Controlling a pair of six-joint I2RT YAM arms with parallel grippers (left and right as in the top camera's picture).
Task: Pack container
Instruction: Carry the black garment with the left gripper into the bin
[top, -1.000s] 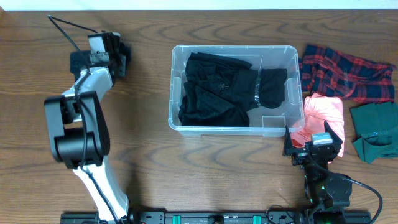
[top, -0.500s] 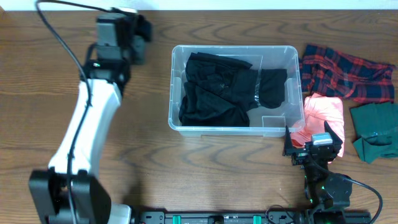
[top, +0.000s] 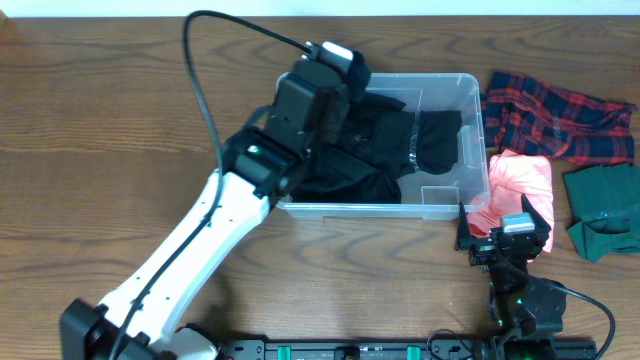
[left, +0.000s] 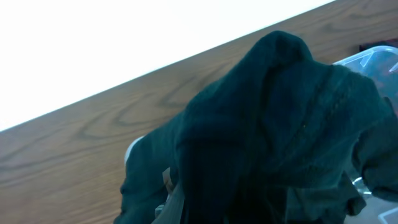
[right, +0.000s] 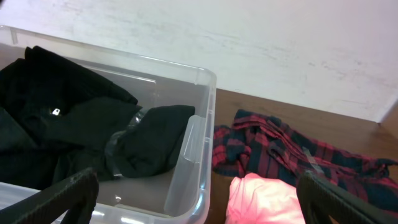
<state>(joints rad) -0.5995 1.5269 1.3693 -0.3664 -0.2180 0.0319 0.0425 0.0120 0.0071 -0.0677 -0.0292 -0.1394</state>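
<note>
Right, the container (top: 440, 78) sits mid-desk (top: 120, 150) with black clothes (top: 385, 140) piled inside. My left claw (top: 342, 70) is over its left end, fingers pressed together; dark cloth fills its wrist view, though I cannot tell whether any is pinched. My right claw (top: 505, 222) sits by the near right corner, spread wide and empty, just beside a pink cloth (top: 522, 172).
</note>
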